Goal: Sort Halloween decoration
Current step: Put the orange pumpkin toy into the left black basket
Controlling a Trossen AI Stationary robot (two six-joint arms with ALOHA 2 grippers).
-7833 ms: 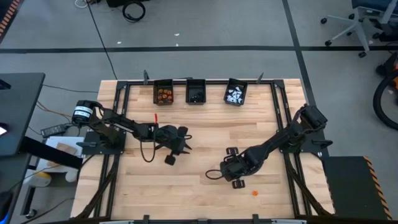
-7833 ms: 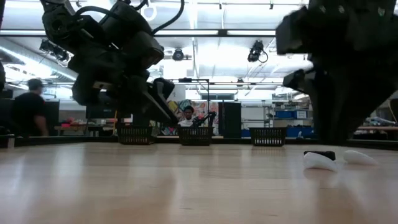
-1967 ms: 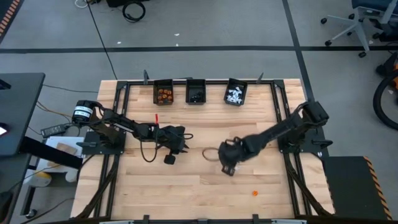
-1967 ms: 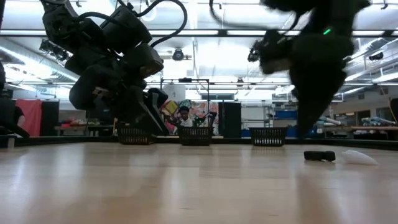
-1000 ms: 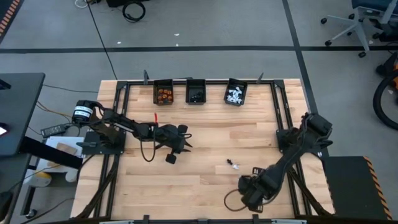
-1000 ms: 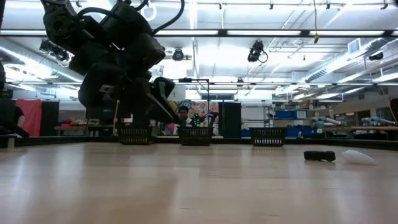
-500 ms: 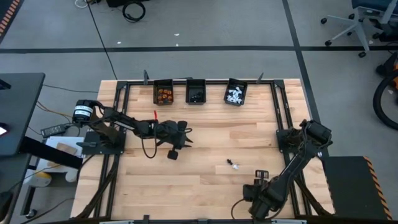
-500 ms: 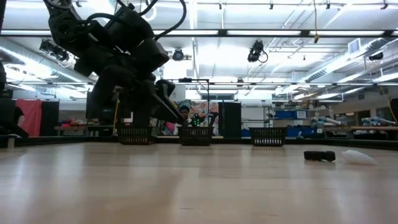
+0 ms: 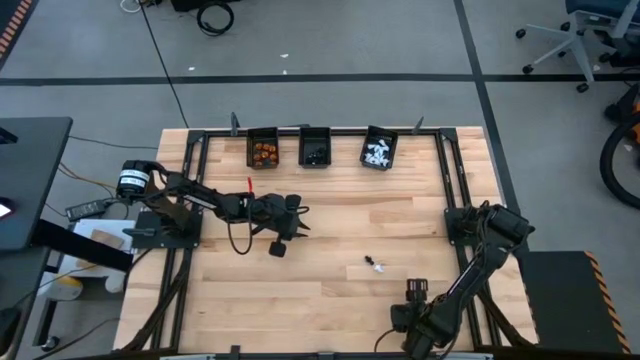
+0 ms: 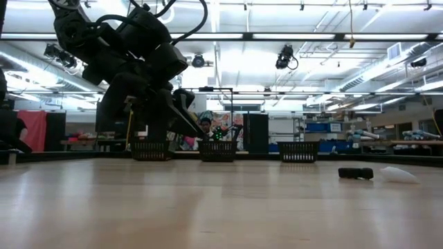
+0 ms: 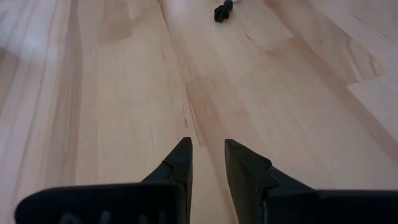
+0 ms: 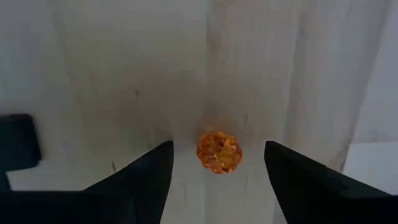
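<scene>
Two arms over a pale wood-plank desk (image 9: 330, 220), with small Halloween trinkets loose on it and sorted in bins.

The right tool (image 12: 216, 163) hangs at the desk's near edge, its dark tapered fingers spread wide on either side of a knobbly, translucent orange bead (image 12: 219, 151) that lies on the wood between them, untouched. The left tool (image 11: 208, 163) is over the desk's left half, its two wedge-shaped fingers drawn close with a narrow gap and nothing visible between them. A small black trinket (image 9: 375, 264) and a small white one lie side by side near the desk's middle, well apart from both tools. Three black rectangular bins along the far edge hold orange pieces (image 9: 263, 152), black pieces (image 9: 315, 154) and white pieces (image 9: 378, 152).
</scene>
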